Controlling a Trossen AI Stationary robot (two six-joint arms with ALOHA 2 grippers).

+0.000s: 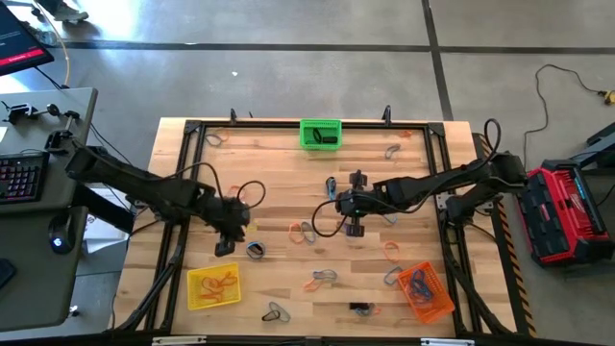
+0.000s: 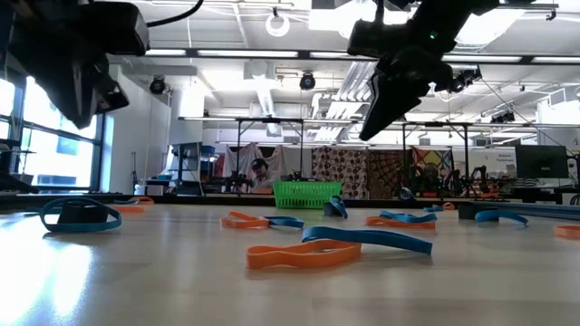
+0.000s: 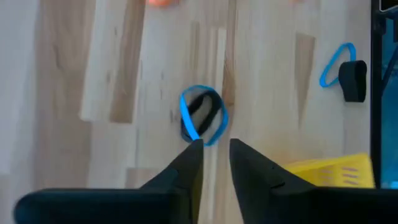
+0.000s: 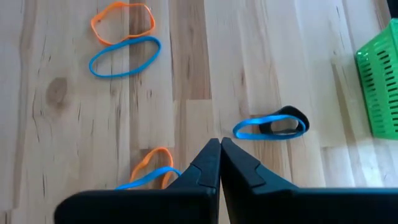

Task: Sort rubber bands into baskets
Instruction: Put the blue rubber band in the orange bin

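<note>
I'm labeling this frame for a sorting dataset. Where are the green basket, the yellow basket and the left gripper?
green basket [image 1: 320, 133], high view, on its mesh wall.
yellow basket [image 1: 212, 287], high view, on its rim.
left gripper [image 3: 216, 151], left wrist view, midway between its two fingertips.

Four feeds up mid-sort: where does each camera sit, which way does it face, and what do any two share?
High: overhead, straight down; both arms, the yellow basket, the orange basket.
Low: table height, level across; the arms enter from above.
Left wrist: behind the left gripper, open, over a blue and black band pair.
Right wrist: behind the right gripper, shut, empty.
Shared: the green basket in high, low, right wrist.
</note>
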